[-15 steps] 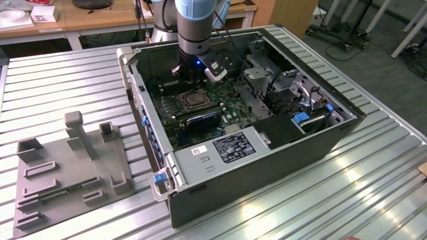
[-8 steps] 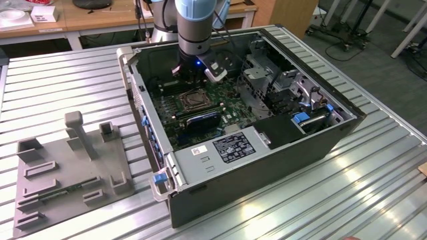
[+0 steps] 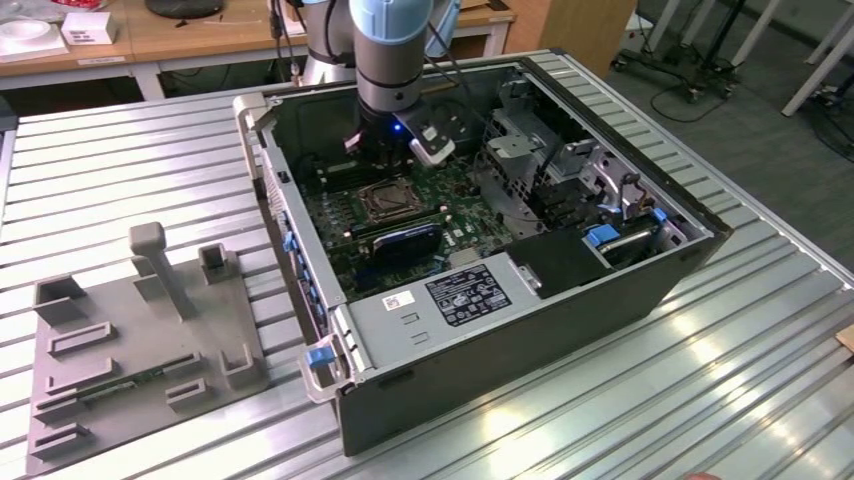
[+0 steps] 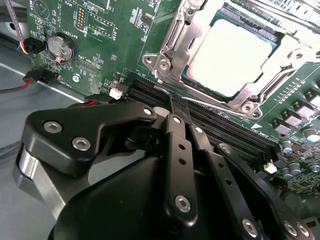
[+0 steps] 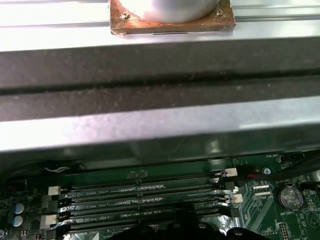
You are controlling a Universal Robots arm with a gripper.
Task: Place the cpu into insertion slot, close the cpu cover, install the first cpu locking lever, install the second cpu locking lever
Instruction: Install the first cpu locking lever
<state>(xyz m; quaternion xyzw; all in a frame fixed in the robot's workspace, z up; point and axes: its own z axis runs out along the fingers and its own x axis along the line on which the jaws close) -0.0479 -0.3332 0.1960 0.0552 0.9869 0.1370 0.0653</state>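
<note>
Bright overhead light, glare streaks on the ribbed metal table point(image 3: 694, 380), soft blurred wrist views

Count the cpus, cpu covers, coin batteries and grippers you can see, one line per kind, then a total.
cpu: 1
cover: 1
coin battery: 1
gripper: 1
Total: 4

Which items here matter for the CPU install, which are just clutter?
Job:
cpu, seated in the insertion slot
cpu cover, closed over it
gripper, beside the socket

Lying about:
memory slots
coin battery
grey fixture tray outside the case
</note>
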